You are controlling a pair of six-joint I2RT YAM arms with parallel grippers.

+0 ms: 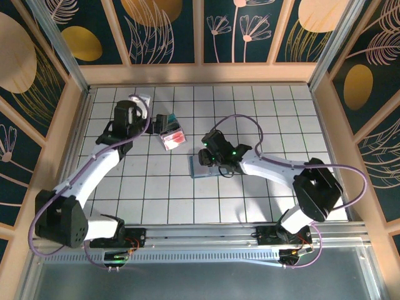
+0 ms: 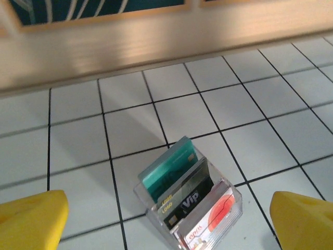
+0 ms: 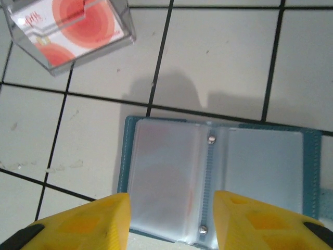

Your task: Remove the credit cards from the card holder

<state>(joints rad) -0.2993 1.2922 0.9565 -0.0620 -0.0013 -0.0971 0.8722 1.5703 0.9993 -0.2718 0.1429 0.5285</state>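
Observation:
The card holder (image 3: 250, 161) lies open and flat on the tiles, pale blue-grey inside with clear pockets and a teal border; it is also in the top view (image 1: 201, 170). Its left pocket shows a faint pink tint, and I cannot tell whether a card is in it. My right gripper (image 3: 171, 208) hovers open over that left half, also seen from above (image 1: 207, 156). A teal card (image 2: 169, 166), a black card (image 2: 190, 198) and a red-pink card (image 2: 213, 219) stand in a clear box (image 2: 237, 200). My left gripper (image 2: 169, 219) is wide open above the box and holds nothing.
From above, the clear box (image 1: 170, 131) sits on the tiled floor between the two grippers, about one tile up and left of the holder. Its corner also shows in the right wrist view (image 3: 67, 31). A wooden wall (image 2: 156, 47) runs along the back edge.

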